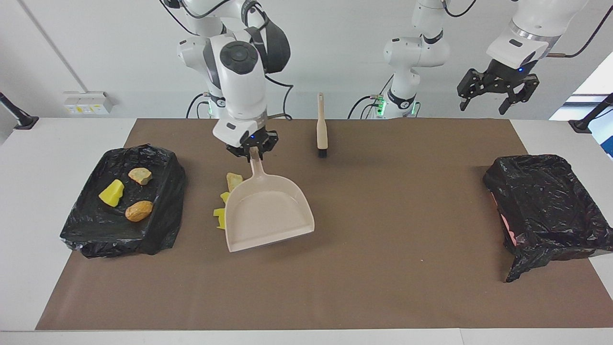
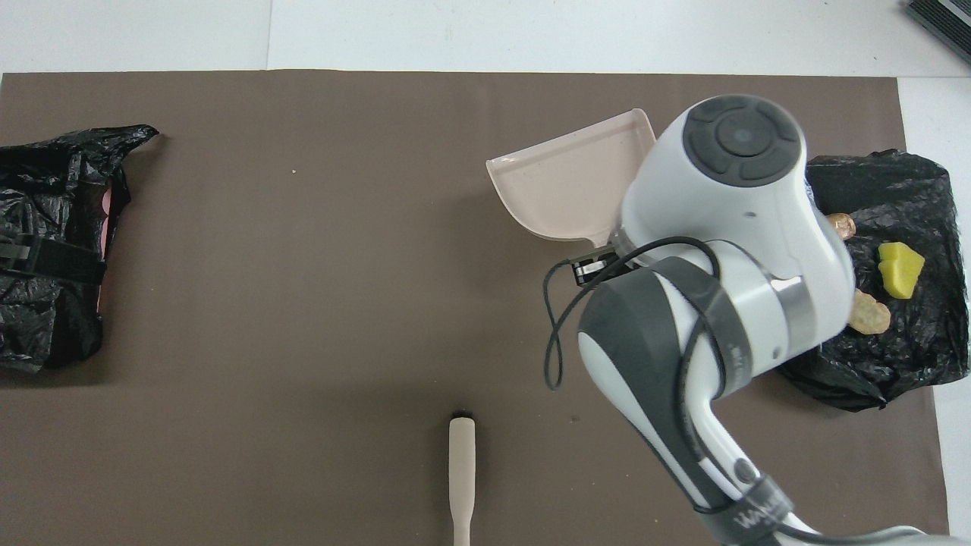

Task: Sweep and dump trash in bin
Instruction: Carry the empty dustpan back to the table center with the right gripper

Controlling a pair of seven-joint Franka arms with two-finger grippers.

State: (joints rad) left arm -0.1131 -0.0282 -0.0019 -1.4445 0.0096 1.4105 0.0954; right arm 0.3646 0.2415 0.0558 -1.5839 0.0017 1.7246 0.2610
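Note:
My right gripper [image 1: 251, 152] is shut on the handle of the beige dustpan [image 1: 268, 213], which slants low over the mat with its mouth pointing away from the robots. Loose trash lies beside the pan toward the right arm's end: a tan lump [image 1: 233, 180] and yellow wedges [image 1: 220, 213], partly hidden by the pan. In the overhead view the right arm covers them and only the pan's mouth [image 2: 569, 189] shows. The black-bagged bin [image 1: 158, 230] at the right arm's end holds a yellow wedge [image 1: 111, 192] and two tan lumps [image 1: 140, 175]. My left gripper [image 1: 498, 98] hangs open, high over the left arm's end.
A beige hand brush [image 1: 321, 129] lies mid-table close to the robots, bristles pointing away from them; it also shows in the overhead view [image 2: 461, 478]. A second black-bagged bin [image 1: 546, 206] sits at the left arm's end.

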